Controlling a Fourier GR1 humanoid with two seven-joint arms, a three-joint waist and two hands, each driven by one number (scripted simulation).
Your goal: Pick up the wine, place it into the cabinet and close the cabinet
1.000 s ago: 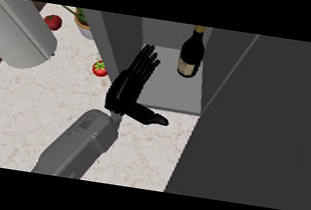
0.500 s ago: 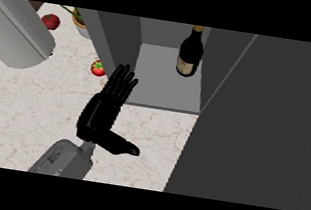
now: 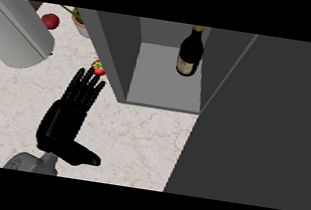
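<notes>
The wine bottle (image 3: pixel 190 51), dark with a pale label, stands upright inside the open grey cabinet (image 3: pixel 161 95), towards the back of its floor. My left hand (image 3: pixel 67 116) lies low over the marble counter to the left of the cabinet. Its fingers are straight and point up towards the cabinet's left wall, its thumb sticks out to the right, and it holds nothing. The cabinet door (image 3: pixel 275 125) stands open as a broad dark panel filling the right side. My right hand does not show.
A small red fruit with a green top (image 3: pixel 98 69) lies just past my fingertips by the cabinet's left wall. A large grey cylinder (image 3: pixel 13 30) crosses the upper left. A red apple (image 3: pixel 50 20) and a potted plant (image 3: pixel 82 19) sit behind it.
My left hand has drawn back from the cabinet's opening, moving down and to the left over the counter. The bottle has stayed in place inside.
</notes>
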